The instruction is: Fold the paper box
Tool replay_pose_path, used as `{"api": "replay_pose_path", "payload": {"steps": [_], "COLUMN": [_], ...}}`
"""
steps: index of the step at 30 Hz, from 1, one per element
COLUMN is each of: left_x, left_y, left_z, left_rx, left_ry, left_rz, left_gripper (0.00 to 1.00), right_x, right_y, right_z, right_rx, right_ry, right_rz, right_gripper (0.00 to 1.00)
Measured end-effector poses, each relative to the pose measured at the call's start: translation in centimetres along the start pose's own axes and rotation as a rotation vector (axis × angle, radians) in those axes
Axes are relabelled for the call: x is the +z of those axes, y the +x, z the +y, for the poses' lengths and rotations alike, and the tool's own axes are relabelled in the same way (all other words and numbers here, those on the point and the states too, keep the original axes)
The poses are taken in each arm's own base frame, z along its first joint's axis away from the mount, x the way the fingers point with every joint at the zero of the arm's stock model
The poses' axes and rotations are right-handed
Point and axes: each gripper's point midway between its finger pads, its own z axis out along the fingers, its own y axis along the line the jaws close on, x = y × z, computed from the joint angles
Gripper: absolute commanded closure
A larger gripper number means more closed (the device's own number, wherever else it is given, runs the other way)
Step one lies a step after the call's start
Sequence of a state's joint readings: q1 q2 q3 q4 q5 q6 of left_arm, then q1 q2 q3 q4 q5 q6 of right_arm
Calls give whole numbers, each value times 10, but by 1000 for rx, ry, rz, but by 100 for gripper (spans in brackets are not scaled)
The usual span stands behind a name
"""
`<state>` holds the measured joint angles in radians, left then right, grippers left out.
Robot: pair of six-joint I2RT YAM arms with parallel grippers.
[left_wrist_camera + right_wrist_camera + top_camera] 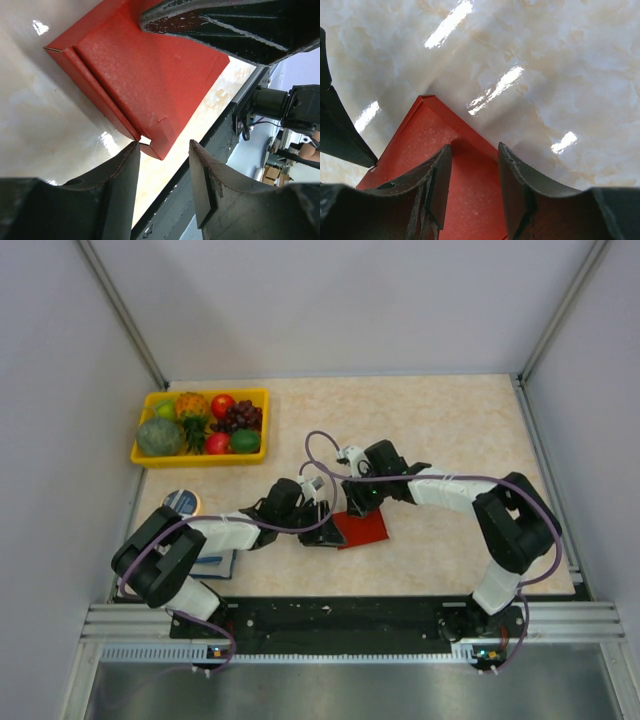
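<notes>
The paper box [365, 529] is a flat bright red cardboard piece lying on the marbled table near the front middle. In the left wrist view the paper box [150, 75] shows a narrow folded strip along one edge and a small notch at its near corner. My left gripper [165, 145] is open just off that corner, its left fingertip next to the notch, with nothing between the fingers. My right gripper [474, 147] is open low over the paper box [465, 200], its fingers straddling the raised far edge strip. From above, the left gripper [318, 515] and right gripper [358, 504] meet at the box's left and back sides.
A yellow tray [200, 458] of fruit stands at the back left. A round tin [182, 502] and a blue notebook [216, 562] lie beside the left arm. The black front rail [200, 175] runs close to the box's near corner.
</notes>
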<state>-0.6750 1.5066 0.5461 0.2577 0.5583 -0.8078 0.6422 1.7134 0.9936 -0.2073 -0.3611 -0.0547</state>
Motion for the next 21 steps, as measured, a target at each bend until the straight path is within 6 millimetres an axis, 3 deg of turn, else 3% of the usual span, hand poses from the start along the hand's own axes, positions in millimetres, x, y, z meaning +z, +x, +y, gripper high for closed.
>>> {"api": "replay_pose_path", "payload": {"steps": [13,21], "left_x": [-5,-4], "left_y": [0,9], "left_z": [-3,0], "left_rx": [21,15], "left_ry": [-4,-11], "left_rz": [-17,4], "left_gripper": [47,43], "right_x": [4,2], "right_y": [1,2], "right_z": [-1,-3], "right_rx": [64,118], "right_ry": [49,78], "right_rz": [-20,-15], "right_gripper": [58,51]}}
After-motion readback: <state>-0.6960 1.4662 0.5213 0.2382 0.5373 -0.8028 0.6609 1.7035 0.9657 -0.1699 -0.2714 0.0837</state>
